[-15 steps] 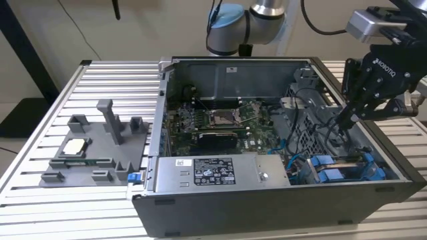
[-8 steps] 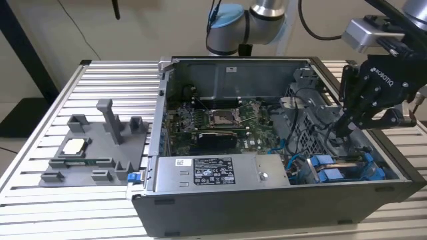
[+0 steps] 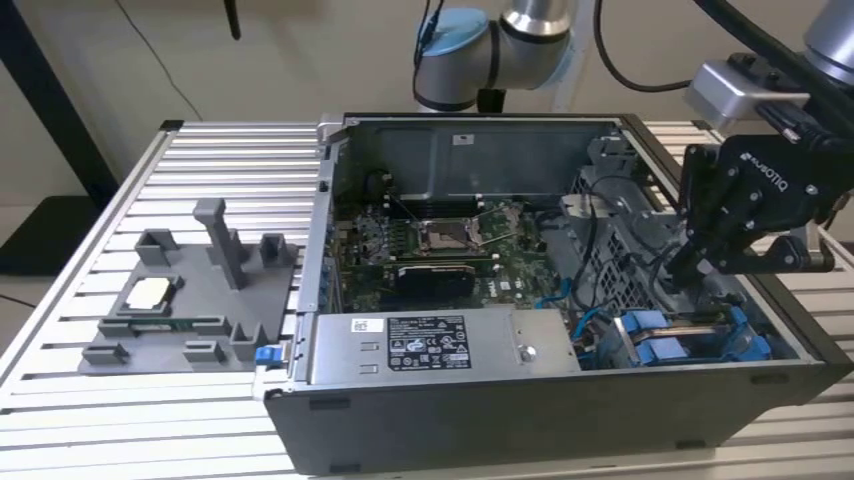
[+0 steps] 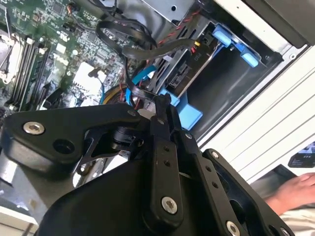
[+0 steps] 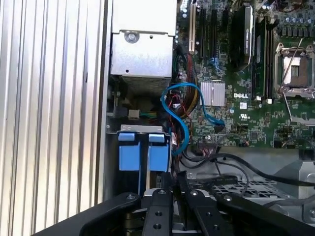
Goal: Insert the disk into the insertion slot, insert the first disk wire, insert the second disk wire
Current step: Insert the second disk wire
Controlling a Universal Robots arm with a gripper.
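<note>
Pincer (image 3: 683, 268) down inside the open computer case (image 3: 534, 420), right over the disk (image 3: 694, 345) in its slot. Fingers nearly shut, closed on something thin. A hand (image 4: 295, 189) rests outside.

A slatted aluminium table (image 3: 80, 300) carries an open computer case (image 3: 534, 420) and a grey fixture tray (image 3: 187, 290) (well apart).
</note>
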